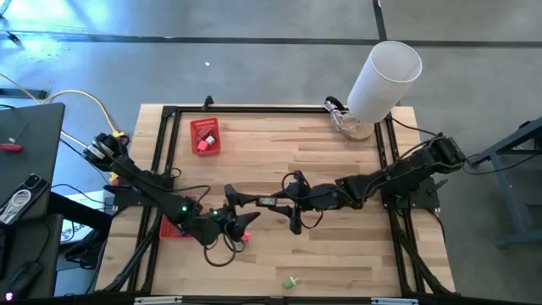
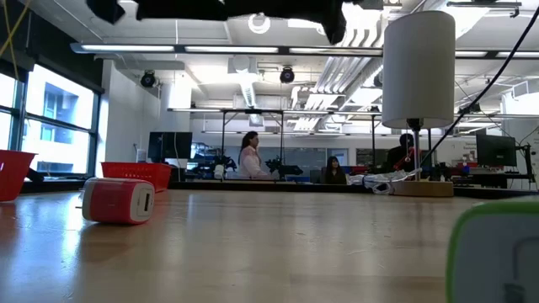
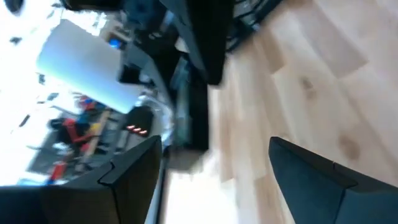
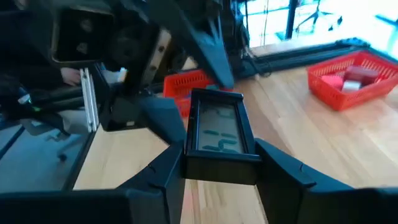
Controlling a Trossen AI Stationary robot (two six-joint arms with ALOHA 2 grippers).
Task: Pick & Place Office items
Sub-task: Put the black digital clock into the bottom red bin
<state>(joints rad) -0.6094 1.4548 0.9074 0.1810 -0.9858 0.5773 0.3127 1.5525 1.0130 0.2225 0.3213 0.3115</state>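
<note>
Wooden table (image 1: pixel 339 254) framed by black rails on all sides; the near half toward the front edge is mostly bare board, widest free room at front right. Big white cylinder (image 1: pixel 385 78) stands at the far right corner, leaning out past the rail. Both arms meet mid-table, crowding the centre. Right gripper (image 4: pixel 219 163) reaches in from the right, its fingers clamped on the sides of a flat black item with a clear display window (image 4: pixel 217 134), held off the wood. Left gripper (image 1: pixel 246 222) sits just beside it, front-left of centre, fingers (image 3: pixel 323 180) spread wide with nothing between them. Red mesh basket (image 1: pixel 206 136) near the far left rail holds red and pink pieces; a second red basket (image 1: pixel 174 227) lies at the left rail, partly under the left arm. Small red-and-white block (image 2: pixel 118 200) rests on the wood by the left gripper. Tiny green piece (image 1: pixel 290 280) sits alone near the front edge, well apart from everything.
</note>
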